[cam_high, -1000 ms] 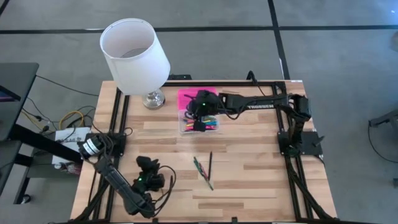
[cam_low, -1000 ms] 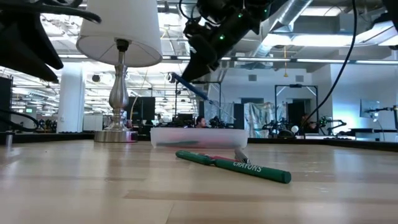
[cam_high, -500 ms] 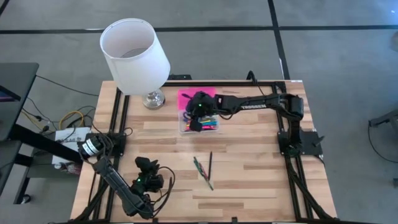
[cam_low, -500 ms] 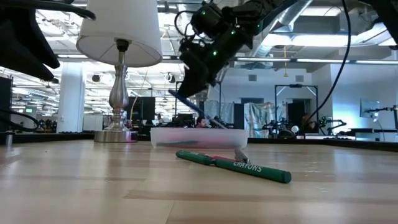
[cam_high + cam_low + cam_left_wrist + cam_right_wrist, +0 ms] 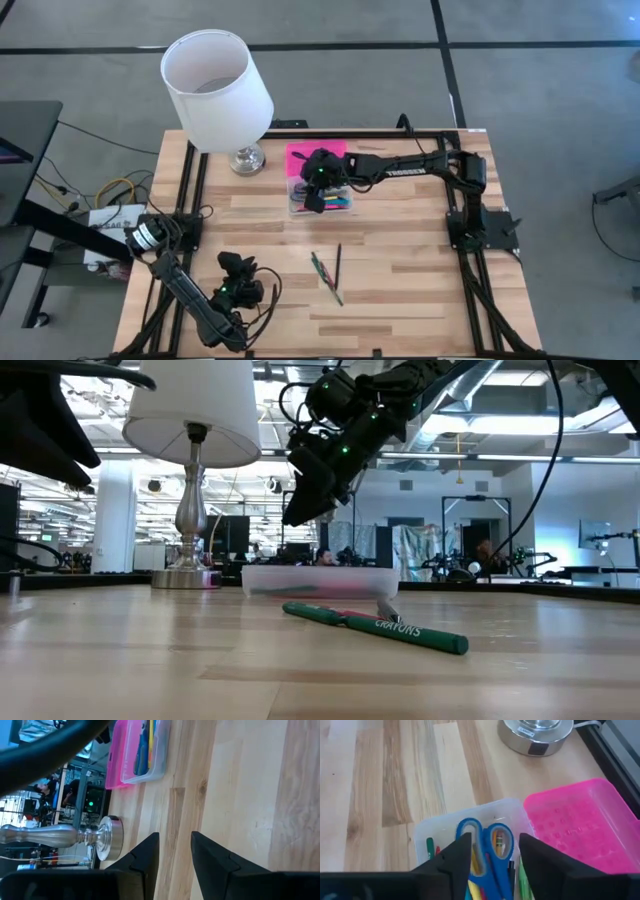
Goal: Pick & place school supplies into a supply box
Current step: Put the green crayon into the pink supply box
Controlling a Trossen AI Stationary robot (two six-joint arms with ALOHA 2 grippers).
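Note:
The supply box stands open at the table's far middle, with its clear base [image 5: 320,203] beside its pink lid [image 5: 300,156]. Blue-handled scissors [image 5: 485,845] and several coloured pencils lie in the base. My right gripper [image 5: 492,852] hovers open just above the base, nothing between its fingers. A green pencil [image 5: 375,625] and a dark pencil [image 5: 338,260] lie flat on the table's middle. My left gripper [image 5: 240,272] waits near the front left, its fingers [image 5: 150,852] a little apart with nothing between them.
A lamp with a white shade [image 5: 215,88] stands on its metal foot [image 5: 247,158] just left of the box. The bare wooden tabletop [image 5: 400,290] lies between the loose pencils and the table's right and near edges.
My right gripper has sunk toward the box's base with the blue-handled scissors slanting down from its fingers, and has rolled a little. It has then opened and let go: the scissors no longer hang below it.

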